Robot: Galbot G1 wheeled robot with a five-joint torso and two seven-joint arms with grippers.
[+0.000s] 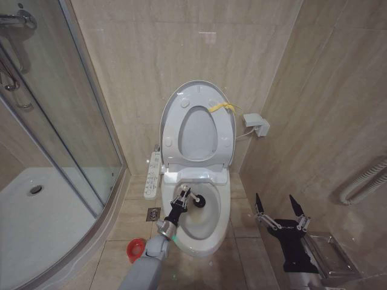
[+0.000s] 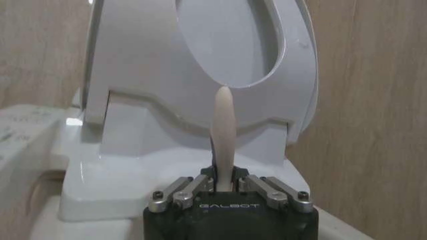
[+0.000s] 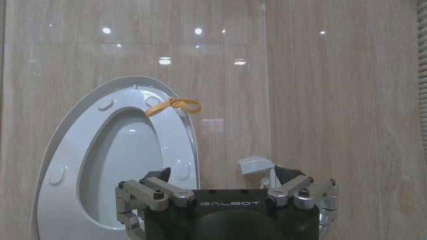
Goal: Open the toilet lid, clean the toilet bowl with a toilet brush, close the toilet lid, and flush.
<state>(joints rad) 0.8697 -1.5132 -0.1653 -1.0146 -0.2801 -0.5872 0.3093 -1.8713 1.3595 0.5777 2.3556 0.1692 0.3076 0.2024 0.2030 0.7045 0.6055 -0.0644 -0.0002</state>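
A: Starting nearest, what is the left hand [image 1: 182, 197] doing?

B: It is reaching over the white ceramic oval toilet bowl [image 1: 195, 240], clenched around the slim white stick handle of the toilet brush [image 1: 192, 199], whose dark round head is sitting inside the basin. In the left wrist view the fingers [image 2: 261, 186] are pinching the pale handle [image 2: 223, 135].

A: And the right hand [image 1: 281, 206]?

B: It is waiting beside the bowl, jaws spread and gripping nothing.

A: Farther back?

B: The large glossy white oval toilet lid [image 1: 192, 95] with its yellow strip [image 1: 222, 107] is standing upright near the wall, seat ring [image 1: 171, 130] raised against it. So opening looks done, scrubbing seems to be underway, and closing and flushing are remaining.
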